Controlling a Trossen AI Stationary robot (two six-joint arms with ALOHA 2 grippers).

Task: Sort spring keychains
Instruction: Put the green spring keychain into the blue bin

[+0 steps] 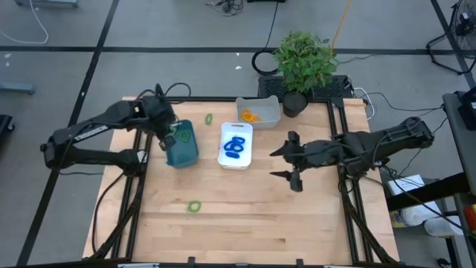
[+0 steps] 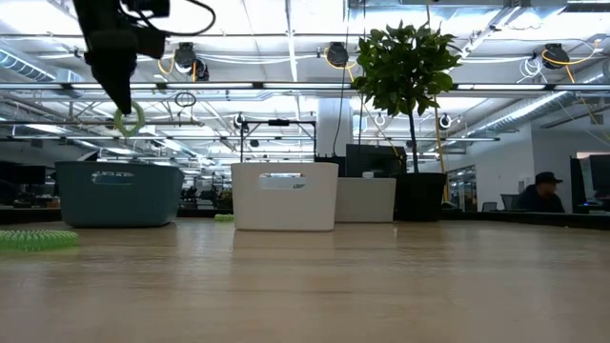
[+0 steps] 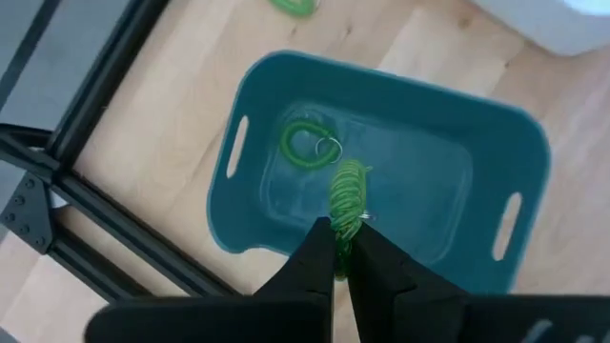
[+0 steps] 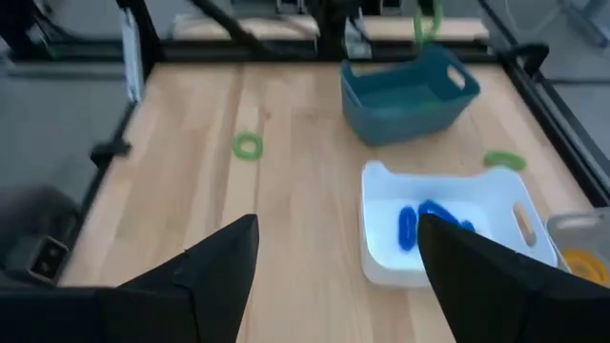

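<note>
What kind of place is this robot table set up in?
Most likely an open-plan lab or office workspace. The low view shows long rows of ceiling lights, monitors and a person seated at a desk behind the wooden table, with a potted plant at its far edge.

high: straight down on tabletop [image 1: 245, 216] | low: level across it | wrists: near (both share the teal tray [image 3: 400, 143])

Hidden or cut off
White tray [image 2: 118, 192] contents walled off at table height — blue keychains [image 4: 426, 224] blurred, perhaps three.
</note>
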